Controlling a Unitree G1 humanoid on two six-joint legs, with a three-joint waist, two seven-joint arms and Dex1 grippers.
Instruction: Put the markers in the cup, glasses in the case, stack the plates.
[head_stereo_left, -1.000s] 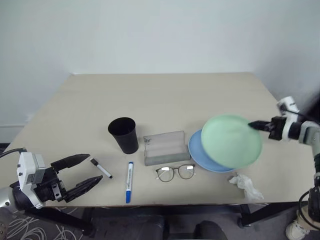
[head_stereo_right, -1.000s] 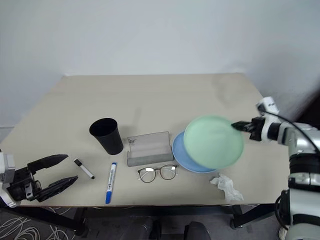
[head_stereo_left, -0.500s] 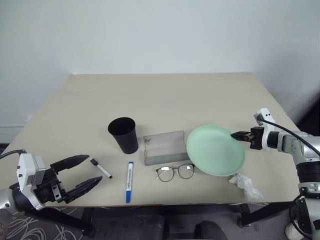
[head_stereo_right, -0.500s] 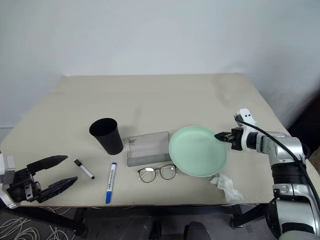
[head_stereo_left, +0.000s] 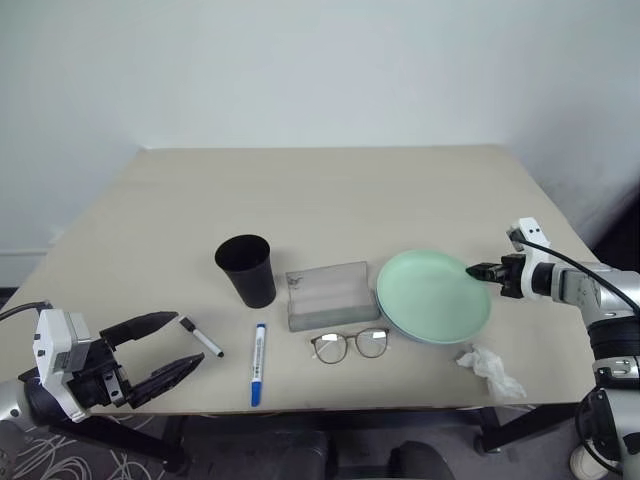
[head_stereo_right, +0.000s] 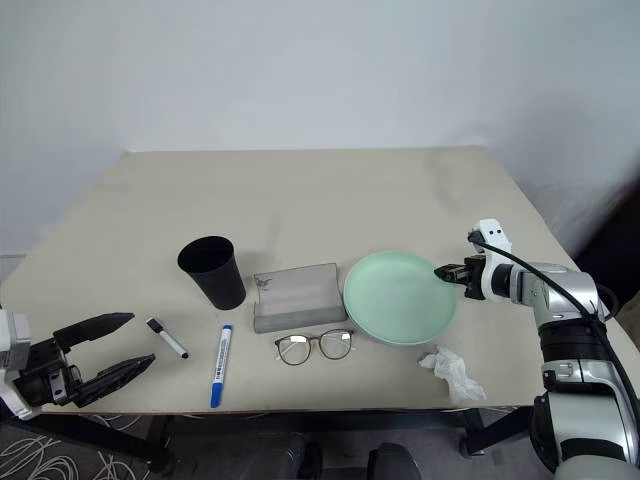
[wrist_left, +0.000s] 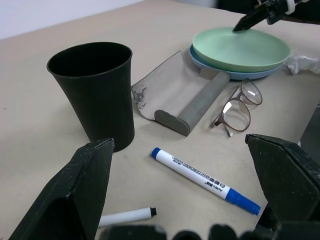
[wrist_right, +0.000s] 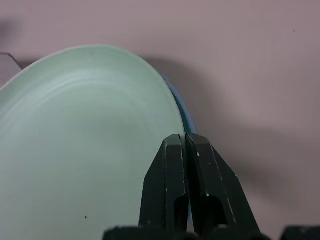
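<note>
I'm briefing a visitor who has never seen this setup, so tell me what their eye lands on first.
First the mint green plate, lying on the light blue plate near the table's right edge, with the right gripper shut on its rim. Next the black cup standing left of the open grey case, with the glasses and two markers along the front edge near the open left gripper.

plates (head_stereo_left: 432, 297) stacked, case (head_stereo_left: 327, 294) left, glasses (head_stereo_left: 350, 345) before

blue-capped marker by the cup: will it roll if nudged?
Likely yes. The slim white marker with the blue cap is round and lies flat on the bare beige table, so a sideways push probably rolls it. It looks light and stiff; an end-on push should slide it.
</note>
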